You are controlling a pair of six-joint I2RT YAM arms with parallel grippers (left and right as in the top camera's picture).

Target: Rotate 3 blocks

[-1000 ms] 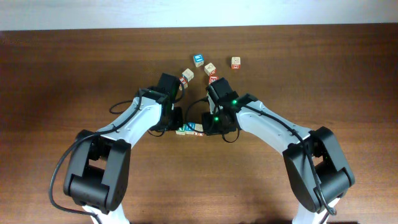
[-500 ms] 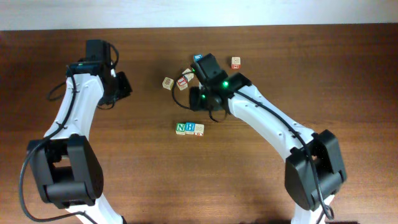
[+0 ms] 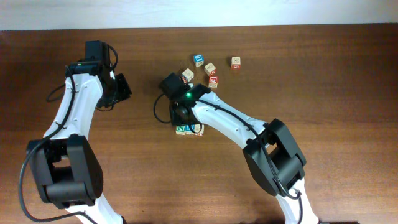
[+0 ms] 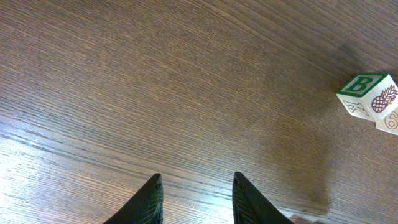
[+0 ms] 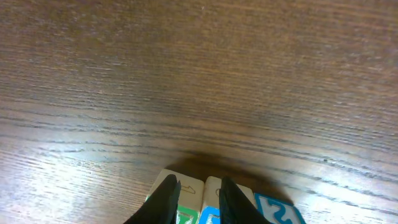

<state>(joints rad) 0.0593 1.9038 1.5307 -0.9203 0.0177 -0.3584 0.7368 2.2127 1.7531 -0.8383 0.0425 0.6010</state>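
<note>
Blocks (image 3: 194, 130) are sitting in a row on the table (image 3: 323, 124), the right gripper (image 5: 199, 182) hovering just over them, jaws slightly apart, holding nothing?

— Yes. It should be centring on one cube, squeezing evenly, twisting without nudging its neighbours. Farther off, the left gripper (image 4: 197, 177) is idling, jaws spread.

Blocks (image 3: 198, 130) (touching, in a row) beneath the right gripper (image 5: 198, 198), scattered cubes (image 3: 210, 68) behind them.

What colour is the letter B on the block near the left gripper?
Green, on a pale block; the left wrist view shows it best.
</note>
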